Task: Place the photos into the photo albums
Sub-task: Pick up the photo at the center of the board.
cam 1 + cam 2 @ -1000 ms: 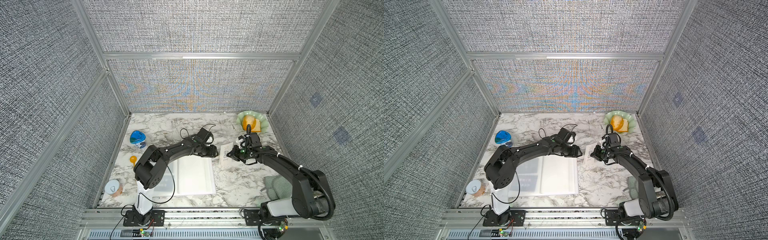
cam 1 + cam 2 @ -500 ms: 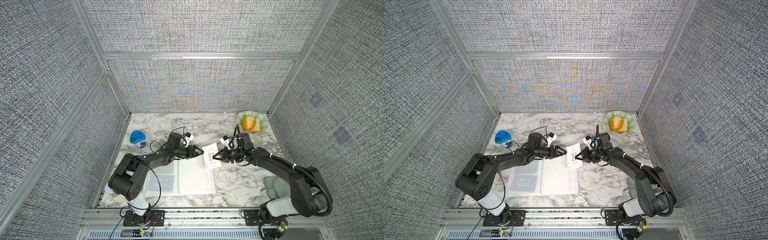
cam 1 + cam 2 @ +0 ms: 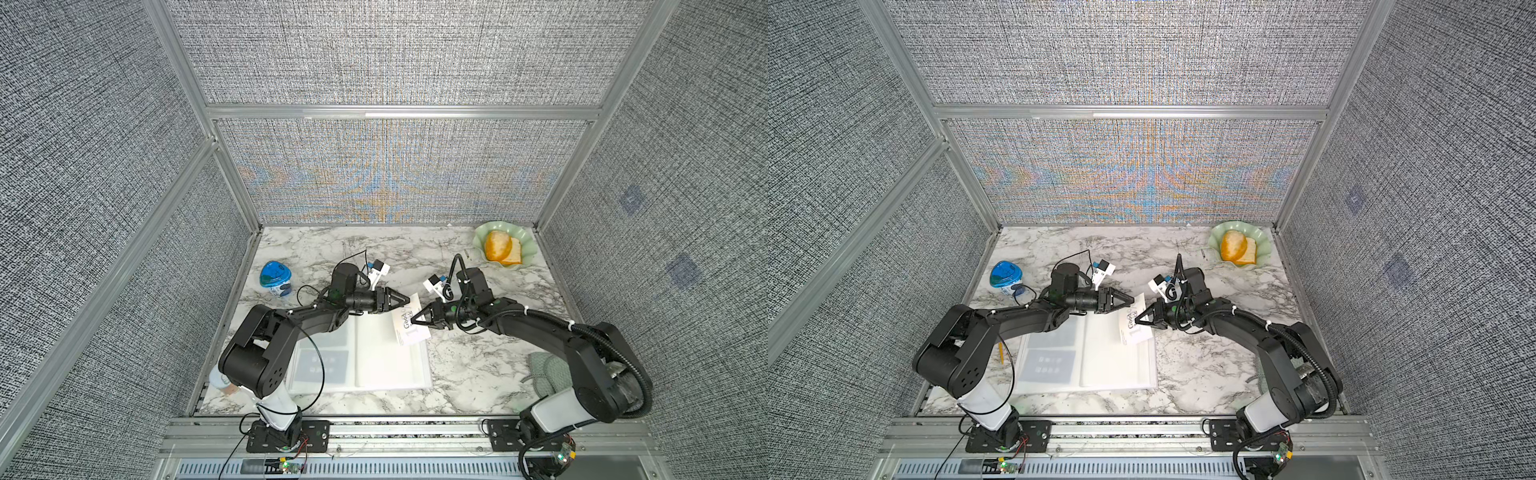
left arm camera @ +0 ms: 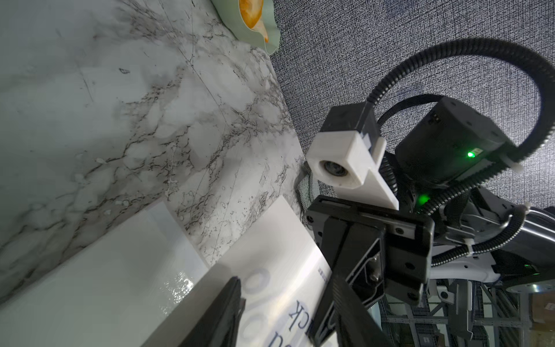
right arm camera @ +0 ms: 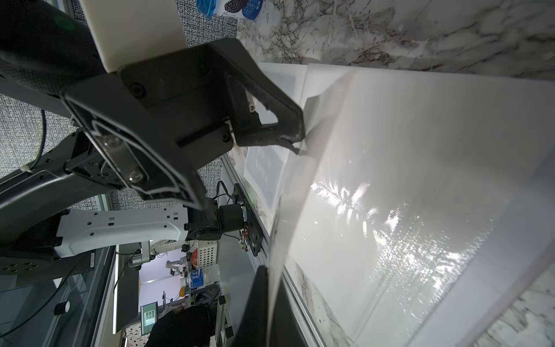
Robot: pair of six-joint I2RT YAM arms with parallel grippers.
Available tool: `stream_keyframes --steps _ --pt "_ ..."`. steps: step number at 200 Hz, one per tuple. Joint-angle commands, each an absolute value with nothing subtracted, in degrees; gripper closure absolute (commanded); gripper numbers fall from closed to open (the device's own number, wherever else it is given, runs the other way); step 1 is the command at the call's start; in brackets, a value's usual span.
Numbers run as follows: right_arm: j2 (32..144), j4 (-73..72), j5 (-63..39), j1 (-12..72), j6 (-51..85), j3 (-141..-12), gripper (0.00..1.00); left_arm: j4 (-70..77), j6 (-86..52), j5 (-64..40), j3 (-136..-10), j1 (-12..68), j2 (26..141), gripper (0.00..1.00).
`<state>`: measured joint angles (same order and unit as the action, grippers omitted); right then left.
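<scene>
Raised the left tool (image 3: 404, 300) a little since a second earlier, and carried the right tool (image 3: 413, 323) inward to meet it. Held the white "Good Luck" card (image 3: 409, 332) clamped in the right tool, tilted and lifted over the open album's far right corner. Set the left tool's tips at the card's left edge, jaws part open and not pinching it. Left the album flat on the table (image 3: 478, 374).
</scene>
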<state>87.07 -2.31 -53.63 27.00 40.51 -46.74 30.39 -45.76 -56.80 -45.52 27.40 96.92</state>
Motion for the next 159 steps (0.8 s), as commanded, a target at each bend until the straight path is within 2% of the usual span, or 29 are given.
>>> stream_keyframes --steps 1,41,159 --pt "86.76 -0.52 -52.48 25.78 39.14 -46.80 1.00 31.90 -45.76 -57.86 -44.95 26.35 95.86 0.48" --pt "84.66 0.87 -52.60 21.91 38.30 -44.74 1.00 28.77 -43.97 -57.13 -44.82 24.04 93.10 0.45" --pt "84.81 -5.44 -55.93 24.17 41.44 -45.37 1.00 28.61 -44.59 -56.42 -45.95 23.95 97.22 0.41"
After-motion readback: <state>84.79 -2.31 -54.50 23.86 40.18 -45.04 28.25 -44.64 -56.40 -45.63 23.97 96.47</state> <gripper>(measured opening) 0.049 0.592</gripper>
